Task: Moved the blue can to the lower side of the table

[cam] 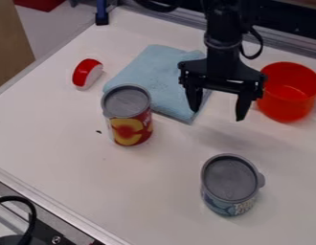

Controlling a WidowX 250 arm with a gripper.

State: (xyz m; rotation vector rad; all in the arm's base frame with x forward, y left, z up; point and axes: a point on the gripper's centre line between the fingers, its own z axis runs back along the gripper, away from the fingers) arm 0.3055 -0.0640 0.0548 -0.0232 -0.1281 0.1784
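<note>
Metal, we think, is the body of the blue can [230, 186], which stands upright at the lower right of the frame. We judge it to be stiff, not fragile, and rather smooth, so it could slip if the pads touch it only near the top. Its weight we cannot judge (a full one would be heavy, an empty one would tip easily). The best hold is, in our opinion, across the round wall, just under the grey lid [230, 178], avoiding the small tab [261, 180] which sticks out at the right.

The gripper [217, 115] hangs at the upper right of the frame, its two fingers spread apart and pinching nothing, well apart from the can.

Some parts are hard for us to know. The lid hides much of the can's wall, and we cannot see its far side or its bottom edge there. The gripper covers part of the blue cloth [151, 79] and the left edge of the red pot [287, 107]. The black cable [26, 206] at the lower left is cut off by the frame.
</note>
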